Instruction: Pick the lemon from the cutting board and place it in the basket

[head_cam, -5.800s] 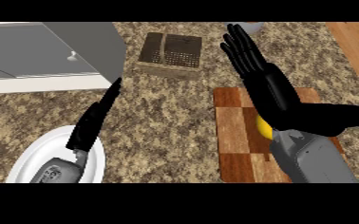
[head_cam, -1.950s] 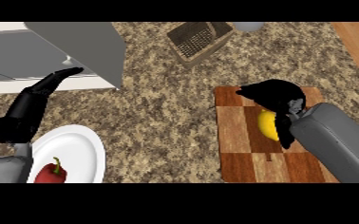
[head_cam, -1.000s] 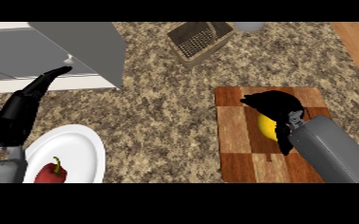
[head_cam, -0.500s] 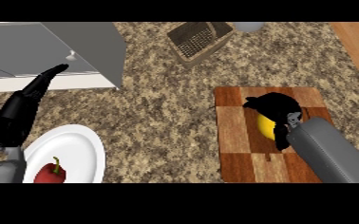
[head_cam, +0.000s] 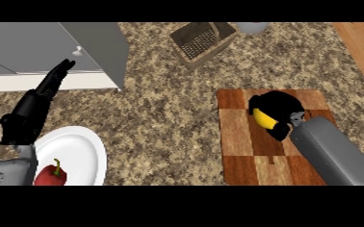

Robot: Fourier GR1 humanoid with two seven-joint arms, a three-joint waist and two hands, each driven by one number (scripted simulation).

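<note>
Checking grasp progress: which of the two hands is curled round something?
The right hand, curled over the yellow lemon on the cutting board; the left hand is straight and holds nothing.

lemon (head_cam: 262, 118): mostly hidden under the curled right hand (head_cam: 279, 111); only a yellow sliver showed at its left side.
right hand: fingertips could not be seen.
cutting board (head_cam: 239, 139): lower right part covered by the grey forearm (head_cam: 330, 153).
red pepper (head_cam: 50, 175): cut off by the lower edge.
white plate (head_cam: 78, 150): left part hidden behind the left arm.
grey cup (head_cam: 252, 27): cut off at the top edge.
</note>
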